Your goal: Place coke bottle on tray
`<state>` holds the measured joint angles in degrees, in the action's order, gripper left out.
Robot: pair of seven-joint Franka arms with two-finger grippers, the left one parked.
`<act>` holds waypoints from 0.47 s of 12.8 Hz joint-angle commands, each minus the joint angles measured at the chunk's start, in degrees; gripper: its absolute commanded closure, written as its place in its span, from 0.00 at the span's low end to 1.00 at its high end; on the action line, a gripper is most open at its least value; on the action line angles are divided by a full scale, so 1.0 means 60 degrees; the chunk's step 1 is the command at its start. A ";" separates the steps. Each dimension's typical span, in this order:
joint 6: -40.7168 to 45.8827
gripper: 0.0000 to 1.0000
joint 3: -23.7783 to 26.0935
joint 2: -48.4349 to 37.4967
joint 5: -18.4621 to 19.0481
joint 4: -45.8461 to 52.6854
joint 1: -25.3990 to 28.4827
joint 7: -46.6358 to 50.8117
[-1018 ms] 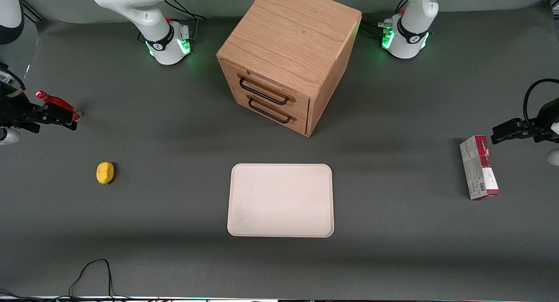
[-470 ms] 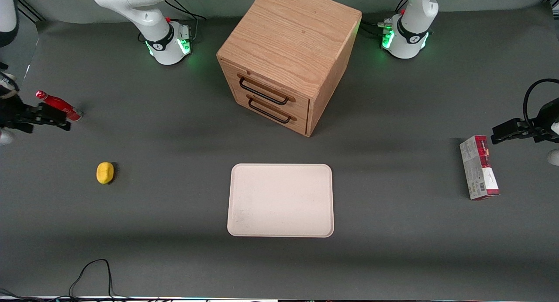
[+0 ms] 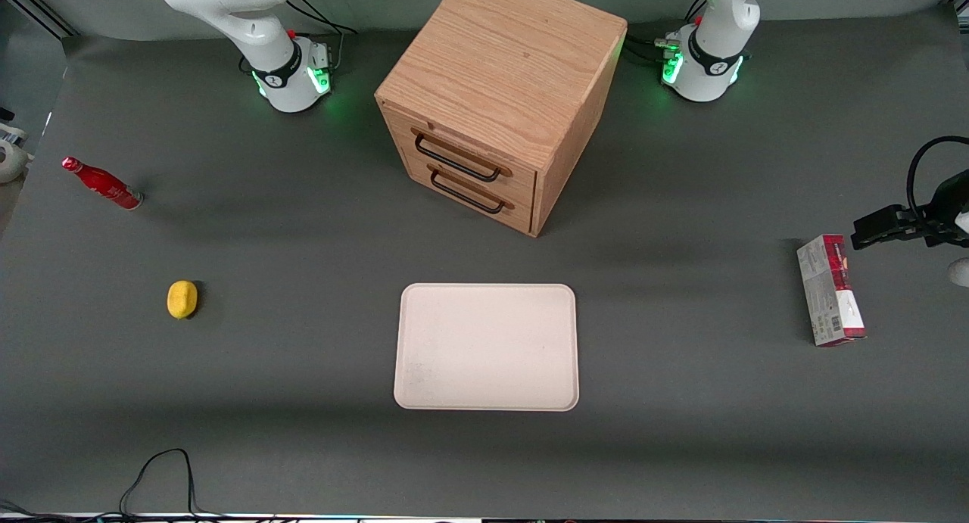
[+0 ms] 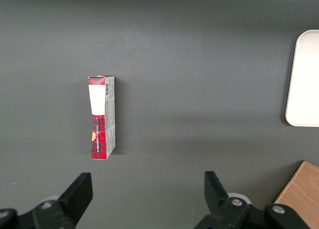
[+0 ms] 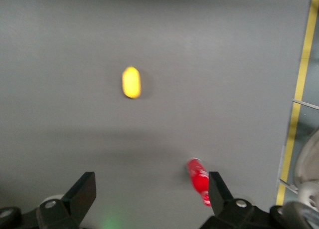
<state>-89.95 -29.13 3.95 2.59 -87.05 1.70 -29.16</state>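
Note:
The coke bottle [image 3: 102, 184], slim and all red with a red cap, lies alone on the grey table at the working arm's end. It also shows in the right wrist view [image 5: 199, 180], close to one fingertip [image 5: 219, 191] but apart from it. My gripper [image 5: 152, 199] is open and empty, up above the table. It is out of the front view; only a white bit of the arm [image 3: 6, 160] shows at the edge. The cream tray [image 3: 484, 347] lies bare at the table's middle, nearer the front camera than the cabinet.
A yellow lemon [image 3: 182, 299] lies nearer the front camera than the bottle and also shows in the right wrist view [image 5: 131, 82]. A wooden two-drawer cabinet [image 3: 500, 99] stands mid-table. A red-and-grey carton [image 3: 830, 290] lies toward the parked arm's end. A black cable [image 3: 163, 470] loops at the front edge.
My gripper was high above the bottle, then moved sideways and left the front view. The bottle has stayed where it lay.

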 commanded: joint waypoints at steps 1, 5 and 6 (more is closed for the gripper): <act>0.0005 0.00 -0.1145 0.0015 -0.0153 -0.0008 0.0126 -0.0925; -0.0271 0.00 -0.2028 -0.1518 0.0152 -0.1894 0.0170 -0.1219; -0.0389 0.00 -0.2058 -0.2045 0.0603 -0.2392 0.0170 -0.1219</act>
<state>-90.03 -41.34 -0.05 2.99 -93.84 1.65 -36.19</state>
